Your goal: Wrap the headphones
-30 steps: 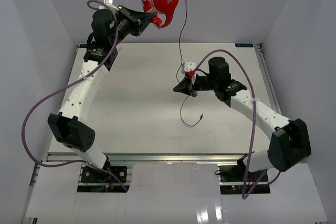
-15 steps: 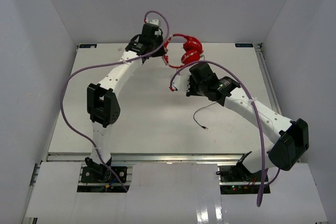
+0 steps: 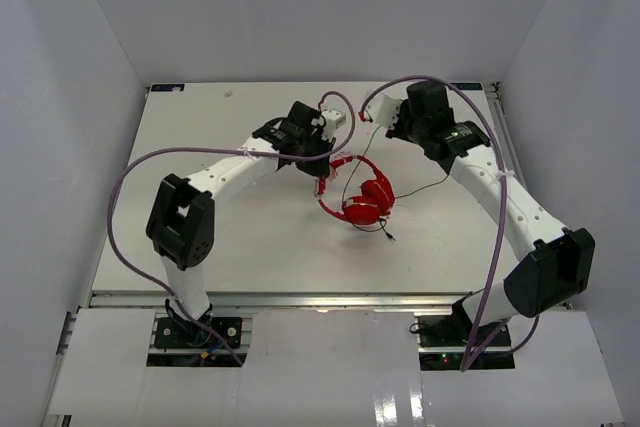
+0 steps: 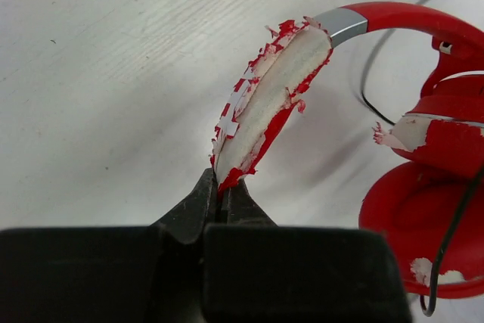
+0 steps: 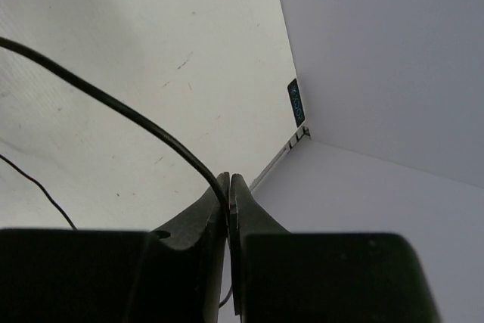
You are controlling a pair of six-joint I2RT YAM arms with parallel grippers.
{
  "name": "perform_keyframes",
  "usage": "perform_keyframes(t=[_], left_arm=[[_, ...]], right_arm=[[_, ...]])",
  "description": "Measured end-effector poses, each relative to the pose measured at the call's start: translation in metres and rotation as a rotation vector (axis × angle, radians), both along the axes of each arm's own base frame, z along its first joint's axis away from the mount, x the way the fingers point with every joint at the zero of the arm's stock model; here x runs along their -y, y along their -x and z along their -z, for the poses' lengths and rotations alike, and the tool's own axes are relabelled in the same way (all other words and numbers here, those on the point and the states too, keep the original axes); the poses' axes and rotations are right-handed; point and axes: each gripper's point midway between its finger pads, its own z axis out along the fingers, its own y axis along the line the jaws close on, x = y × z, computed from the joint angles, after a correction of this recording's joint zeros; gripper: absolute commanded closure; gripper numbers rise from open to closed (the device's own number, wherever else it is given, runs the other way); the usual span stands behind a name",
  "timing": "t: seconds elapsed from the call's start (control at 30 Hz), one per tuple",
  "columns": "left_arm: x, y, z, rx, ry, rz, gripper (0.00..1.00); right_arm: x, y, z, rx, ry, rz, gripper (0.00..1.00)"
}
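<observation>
My left gripper (image 4: 225, 200) is clamped on the peeling headband (image 4: 266, 104) of the headphones (image 3: 362, 199), which are held over the middle of the scuffed white desk (image 3: 200, 237); my right gripper (image 5: 228, 196) pinches their black cable (image 5: 128, 115) toward the far right corner, grey walls (image 3: 300, 7) around

The headphones (image 3: 366, 209) are red, their flaking headband (image 4: 268, 100) red and white, the cable (image 5: 113, 103) black, the table (image 3: 200, 247) white.
</observation>
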Motion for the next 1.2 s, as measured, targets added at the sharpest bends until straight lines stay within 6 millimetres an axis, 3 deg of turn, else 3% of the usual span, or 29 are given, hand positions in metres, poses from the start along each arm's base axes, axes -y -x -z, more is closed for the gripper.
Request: perform_keyframes(t=[0.1, 0.23, 0.33, 0.43, 0.67, 0.93, 1.03, 1.2], left_arm=[[0.002, 0.009, -0.042, 0.065, 0.114, 0.025, 1.00], [0.012, 0.015, -0.113, 0.185, 0.296, 0.043, 1.00], [0.018, 0.020, -0.156, 0.240, 0.414, 0.043, 1.00], [0.023, 0.021, -0.187, 0.264, 0.499, 0.030, 1.00], [0.028, 0.011, -0.241, 0.302, 0.641, -0.068, 1.00], [0.024, -0.004, -0.298, 0.411, 0.756, -0.197, 1.00], [0.021, -0.009, -0.318, 0.449, 0.806, -0.237, 1.00], [0.015, -0.017, -0.333, 0.477, 0.869, -0.306, 1.00]], right_arm=[[0.023, -0.009, 0.012, -0.043, -0.111, 0.037, 0.92], [0.035, -0.006, 0.038, -0.149, -0.305, 0.019, 0.92], [0.022, 0.011, 0.063, -0.283, -0.482, -0.048, 0.92], [0.001, 0.033, 0.072, -0.418, -0.673, -0.141, 0.92], [-0.057, 0.070, 0.044, -0.639, -1.034, -0.402, 0.92], [-0.118, 0.102, 0.005, -0.816, -1.165, -0.641, 0.91], [-0.129, 0.107, -0.006, -0.858, -1.193, -0.689, 0.85], [-0.134, 0.112, -0.011, -0.926, -1.246, -0.719, 0.59]])
